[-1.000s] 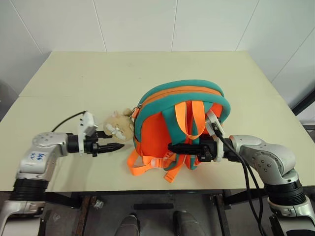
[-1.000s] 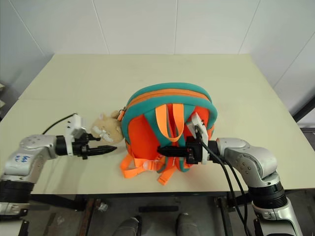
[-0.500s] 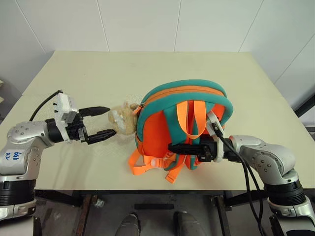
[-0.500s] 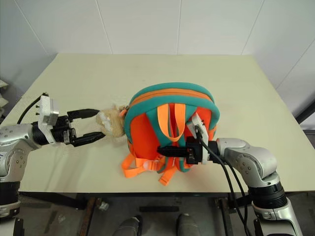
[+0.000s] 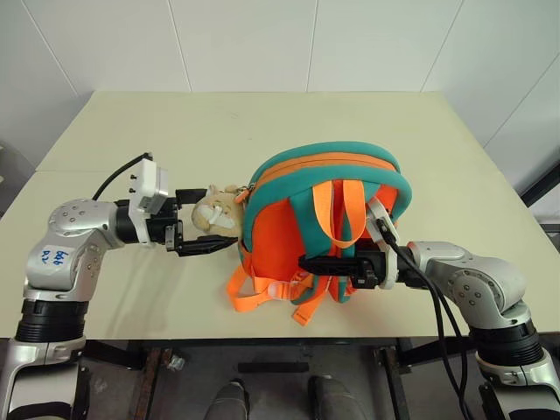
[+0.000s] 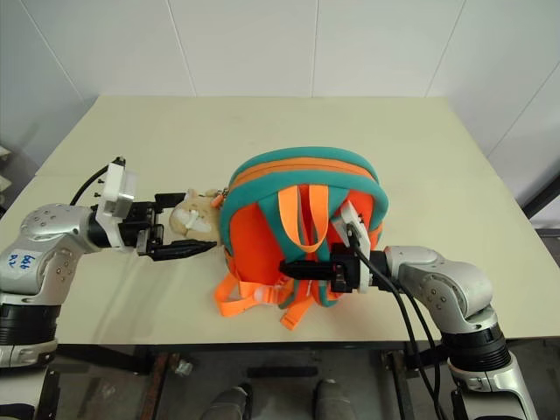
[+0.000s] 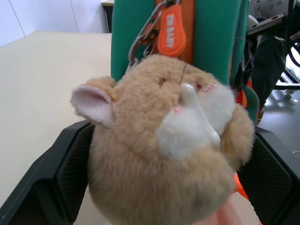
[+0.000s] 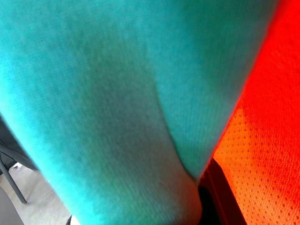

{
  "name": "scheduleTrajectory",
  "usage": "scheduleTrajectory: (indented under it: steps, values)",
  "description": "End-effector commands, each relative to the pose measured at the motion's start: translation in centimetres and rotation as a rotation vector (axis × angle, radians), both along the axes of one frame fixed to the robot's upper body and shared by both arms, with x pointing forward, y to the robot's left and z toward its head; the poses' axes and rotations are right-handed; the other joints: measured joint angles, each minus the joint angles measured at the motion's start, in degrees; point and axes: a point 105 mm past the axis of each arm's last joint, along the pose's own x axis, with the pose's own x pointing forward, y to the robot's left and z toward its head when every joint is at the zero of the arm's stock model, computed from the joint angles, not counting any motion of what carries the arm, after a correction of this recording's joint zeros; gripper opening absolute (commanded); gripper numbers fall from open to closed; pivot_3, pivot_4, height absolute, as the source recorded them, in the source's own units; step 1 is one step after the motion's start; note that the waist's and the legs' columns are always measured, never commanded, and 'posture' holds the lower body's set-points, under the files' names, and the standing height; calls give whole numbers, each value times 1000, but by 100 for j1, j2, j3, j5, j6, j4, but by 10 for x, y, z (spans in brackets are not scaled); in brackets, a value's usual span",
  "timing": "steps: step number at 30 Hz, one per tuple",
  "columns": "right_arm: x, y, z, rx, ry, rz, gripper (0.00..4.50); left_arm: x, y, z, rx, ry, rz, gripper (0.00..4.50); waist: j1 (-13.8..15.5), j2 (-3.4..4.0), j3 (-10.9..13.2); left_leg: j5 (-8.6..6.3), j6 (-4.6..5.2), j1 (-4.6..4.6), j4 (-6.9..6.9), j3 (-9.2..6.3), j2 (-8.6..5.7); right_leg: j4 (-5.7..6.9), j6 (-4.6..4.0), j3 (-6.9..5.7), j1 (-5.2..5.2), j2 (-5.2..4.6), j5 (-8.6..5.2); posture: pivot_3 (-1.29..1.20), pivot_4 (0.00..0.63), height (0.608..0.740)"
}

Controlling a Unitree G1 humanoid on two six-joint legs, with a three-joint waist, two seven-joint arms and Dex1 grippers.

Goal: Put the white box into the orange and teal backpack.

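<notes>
Since a second ago your left end effector has spread wide and now straddles the plush bear. Your right end effector, clamped on a teal strap, holds the orange and teal backpack upright on the desk; its zip looks shut.

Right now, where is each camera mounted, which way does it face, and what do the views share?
Left eye and right eye: on the head, looking forward and down at the table, backpack and both arms.
Left wrist: looks along the open left gripper at the plush bear between its fingers.
Right wrist: pressed close to a teal strap that the shut right gripper pinches.
Shared: bear and backpack show in the head views and the left wrist view.
</notes>
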Motion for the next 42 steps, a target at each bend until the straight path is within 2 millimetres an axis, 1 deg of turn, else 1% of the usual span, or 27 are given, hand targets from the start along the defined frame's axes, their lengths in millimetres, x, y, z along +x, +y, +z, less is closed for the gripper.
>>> scheduleTrajectory:
  steps: [1,2,5,8,10,11,14,17,19,20,22,24,27,30,32,34,35,36,37,40,41,42]
  values:
    - [-4,1,8,11,-32,18,25,1,-1,11,-2,-60,-11,4074,-2,0,0,0,0,0,0,0,0,0,0,0,0,0,0,0,150,740]
    - [-4,1,8,11,-33,17,25,1,0,12,-6,-61,-9,3895,0,0,0,0,0,0,0,0,0,0,0,0,-1,0,0,0,150,740]
    - [-4,0,8,9,-34,14,25,-3,5,10,15,-53,-15,2990,1,0,0,0,0,0,0,0,0,1,1,0,0,0,0,0,150,740]
    - [-4,0,8,11,-34,14,25,-4,14,11,29,-56,23,2150,-6,0,0,0,0,0,0,0,0,1,1,0,0,0,0,0,150,740]
    - [-4,1,7,13,-33,15,25,-4,22,13,41,-59,56,1753,-9,0,0,0,0,0,0,-1,1,2,0,0,0,0,0,0,150,740]
    - [-4,1,7,13,-33,15,25,-3,27,14,46,-57,81,1647,-10,0,0,0,0,0,0,-1,1,1,0,0,0,0,0,0,150,740]
    - [-4,2,7,13,-32,17,25,-2,43,11,93,-34,152,1637,-14,0,0,0,0,1,0,-1,1,1,0,0,0,0,0,0,150,740]
    - [-4,2,6,15,-29,16,25,-5,57,-6,180,24,190,1637,-27,1,0,0,0,3,-2,1,2,2,-1,1,0,0,-1,0,150,740]
    - [-3,3,6,18,-28,16,25,-5,62,-38,229,109,210,1637,-24,3,-2,0,0,3,-3,0,2,1,-3,1,0,0,-1,0,150,740]
    - [-3,4,6,19,-28,15,25,-5,64,-50,235,141,220,1637,-23,5,-2,0,0,6,-3,1,2,0,-4,1,2,0,-2,0,150,740]
    - [-2,5,6,25,-29,12,25,-6,61,-69,219,187,221,1637,-11,4,-2,0,0,7,-4,3,2,0,-5,2,2,-1,-2,0,150,740]
    - [-2,6,6,30,-31,9,25,-6,54,-90,211,235,214,1637,1,4,-2,0,0,6,-3,3,2,1,-5,2,2,-1,-2,0,150,740]
    - [0,7,7,35,-30,-3,25,-1,42,-113,211,262,210,1637,8,4,-2,0,1,6,-2,1,2,2,-4,2,2,-1,-1,0,150,740]
    - [4,7,7,37,-37,-30,25,3,32,-123,210,258,204,1637,5,3,-3,0,1,8,-2,1,2,4,-3,2,2,-1,-1,0,150,740]
    - [14,3,6,28,-59,-107,25,3,23,-121,185,258,179,1637,8,4,-4,0,1,10,-2,1,2,5,-3,2,4,-1,-1,0,150,740]
    - [18,-5,8,13,-99,-146,742,4,21,-110,138,256,180,1637,8,5,-5,2,2,11,0,1,0,5,-1,2,7,-3,2,0,150,740]
    - [17,-10,10,12,-118,-153,941,4,23,-104,126,252,196,1979,7,5,-5,2,3,10,2,1,-1,4,1,2,7,-4,3,0,150,740]
    - [17,-15,13,7,-145,-167,1287,2,25,-98,118,258,197,2359,7,4,-5,2,3,8,3,1,-2,3,1,2,7,-4,3,0,150,740]
    - [16,-20,16,-5,-173,-183,1539,-1,26,-92,113,249,193,2557,10,4,-5,2,3,7,3,1,-1,3,2,2,6,-4,3,0,150,740]
    - [12,-33,23,-34,-236,-216,2611,-6,29,-78,101,214,207,3565,10,4,-4,1,3,2,0,0,-1,0,1,2,3,-5,2,0,150,740]
    - [9,-40,26,-43,-246,-226,2891,-8,32,-75,103,204,216,3865,9,4,-4,1,3,3,-1,0,-1,0,1,2,4,-5,1,0,150,740]
    - [6,-47,27,-66,-261,-242,3281,-11,35,-71,105,194,224,4191,10,4,-4,1,3,1,-1,-1,-1,-1,1,1,3,-5,2,0,150,740]
